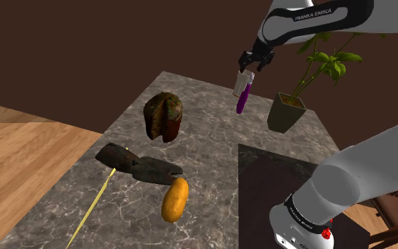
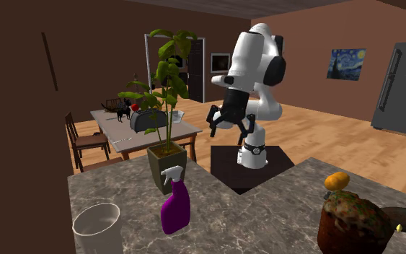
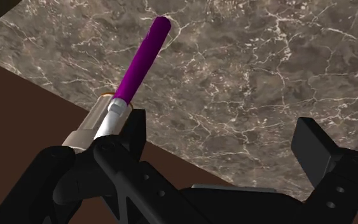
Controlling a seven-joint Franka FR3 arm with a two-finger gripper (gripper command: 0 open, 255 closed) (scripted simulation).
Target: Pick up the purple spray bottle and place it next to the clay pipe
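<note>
The second exterior view shows the purple spray bottle [image 2: 174, 209] upright on the counter [image 2: 280, 209], beside a plant pot [image 2: 166, 162] and white cup [image 2: 97, 229]. In the wrist view the gripper [image 3: 222, 127] holds its 2 fingers spread, the bottle seemingly just outside one. The arm [image 2: 255, 61] reaches down over it.

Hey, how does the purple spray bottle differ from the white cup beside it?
The purple spray bottle is taller and narrows to a white trigger head; the white cup is wide, plain and open-topped. The spray bottle stands closer to the potted plant than the cup does. Both stand upright on the marble counter.
</note>
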